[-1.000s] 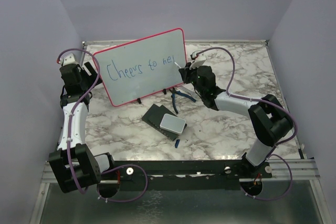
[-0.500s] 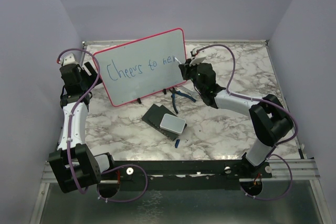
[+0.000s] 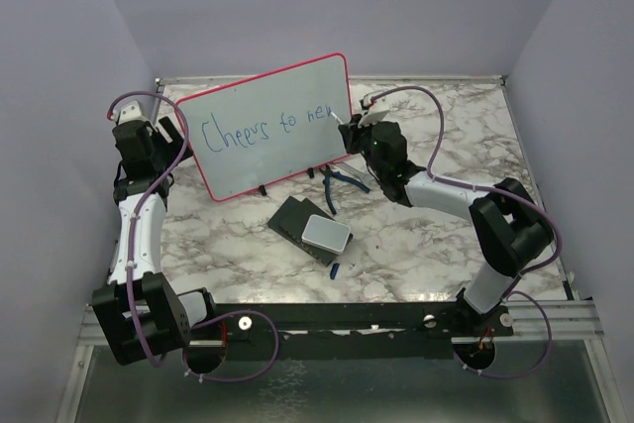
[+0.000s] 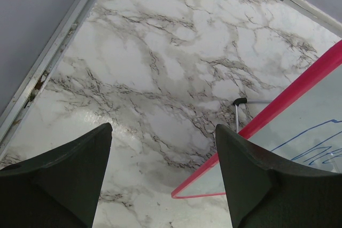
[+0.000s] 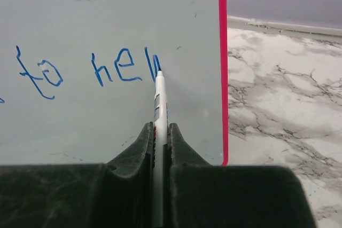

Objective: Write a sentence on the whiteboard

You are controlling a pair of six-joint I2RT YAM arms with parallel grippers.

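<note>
Whiteboard point(image 3: 282, 160), white, red-pink-framed, upper centre: blue handwritten sentence point(image 3: 263, 129) grown from "ne" toward "new", unfinished. Right gripper point(image 5: 159, 129) clamped on white marker point(image 5: 160, 97); left gripper point(image 4: 163, 127) wide, empty.

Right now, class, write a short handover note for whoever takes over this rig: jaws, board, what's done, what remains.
Left gripper: jaws open, empty, by the whiteboard's left edge.
Right gripper: jaws shut on the marker, tip on the board's upper right.
Done: the sentence reads "Cheers to ne" plus one stroke.
Left: finish that word and the rest.
</note>
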